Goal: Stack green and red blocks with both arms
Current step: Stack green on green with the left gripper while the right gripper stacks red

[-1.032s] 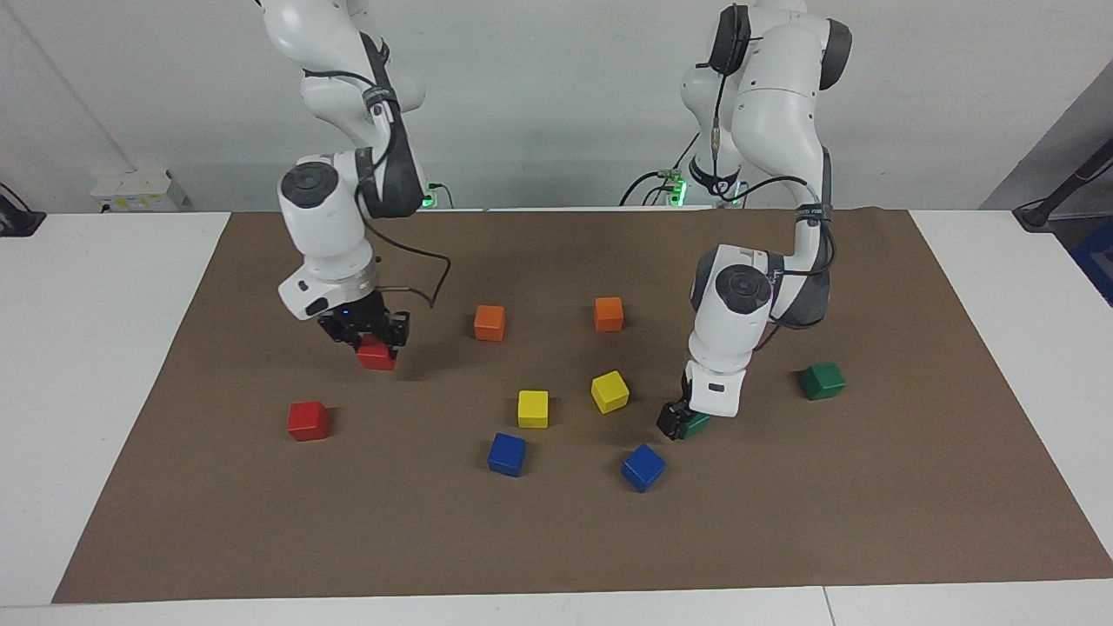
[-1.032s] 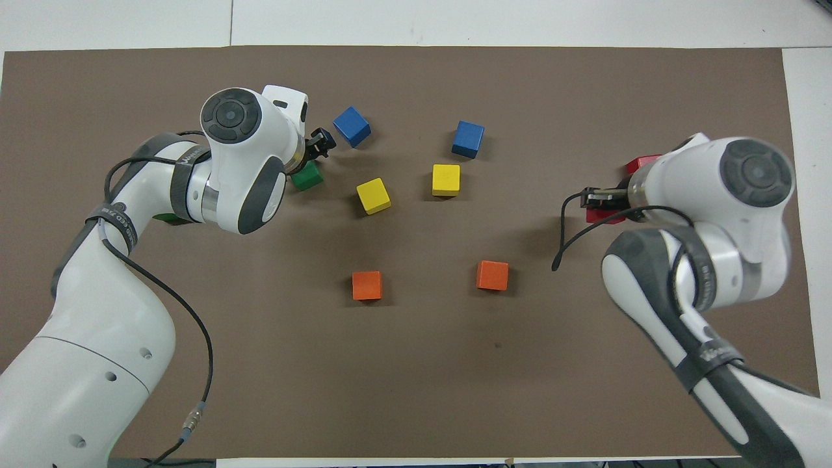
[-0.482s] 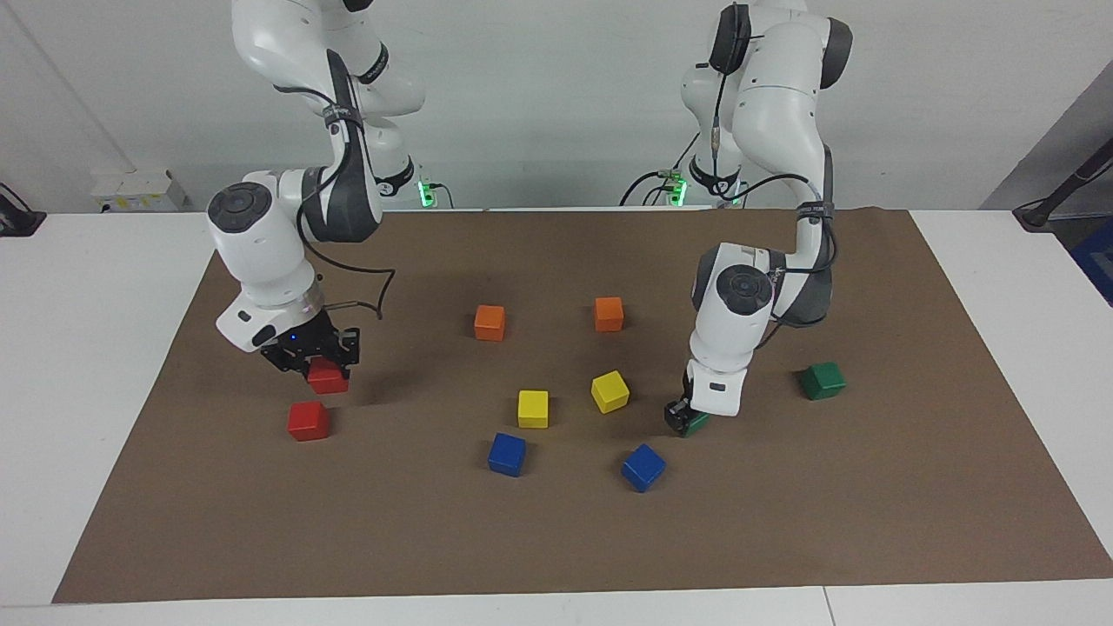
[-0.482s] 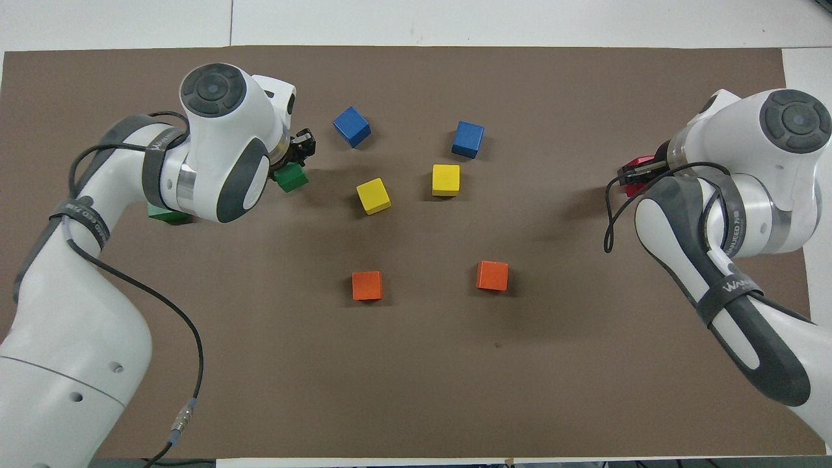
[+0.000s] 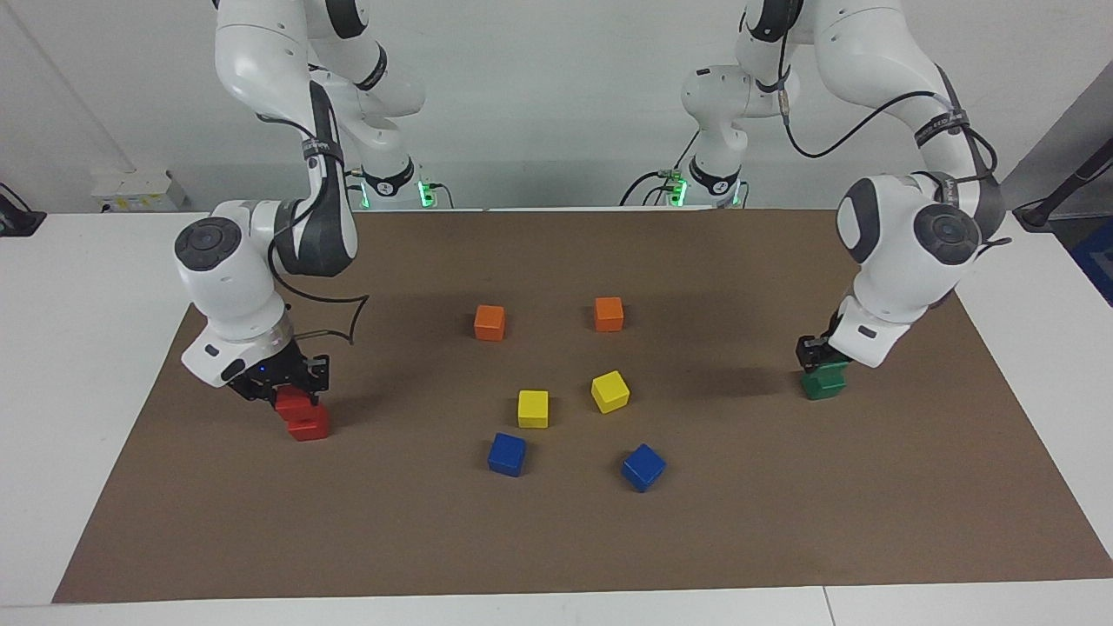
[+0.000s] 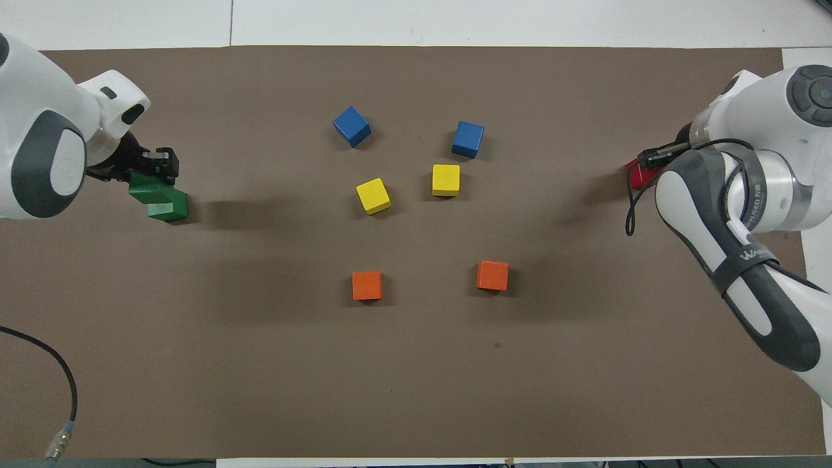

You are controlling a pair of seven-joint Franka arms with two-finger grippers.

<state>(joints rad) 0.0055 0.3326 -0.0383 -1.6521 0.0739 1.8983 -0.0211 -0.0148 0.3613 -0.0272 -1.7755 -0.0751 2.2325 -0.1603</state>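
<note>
My right gripper (image 5: 287,387) is shut on a red block (image 5: 291,403) and holds it above the second red block (image 5: 310,426), toward the right arm's end of the mat. In the overhead view the right gripper (image 6: 651,161) hides most of the red blocks (image 6: 638,175). My left gripper (image 5: 821,359) is shut on a green block (image 5: 826,372) and holds it above the second green block (image 5: 823,389), toward the left arm's end. In the overhead view the left gripper (image 6: 147,169) holds the upper green block (image 6: 144,186) partly over the lower one (image 6: 170,209).
In the middle of the brown mat (image 5: 556,539) lie two orange cubes (image 5: 489,322) (image 5: 609,314), two yellow cubes (image 5: 533,409) (image 5: 609,391) and two blue cubes (image 5: 507,454) (image 5: 643,467).
My right gripper carried its red block over the other red block. My left gripper lifted its green block from near the blue cube and carried it to the other green block.
</note>
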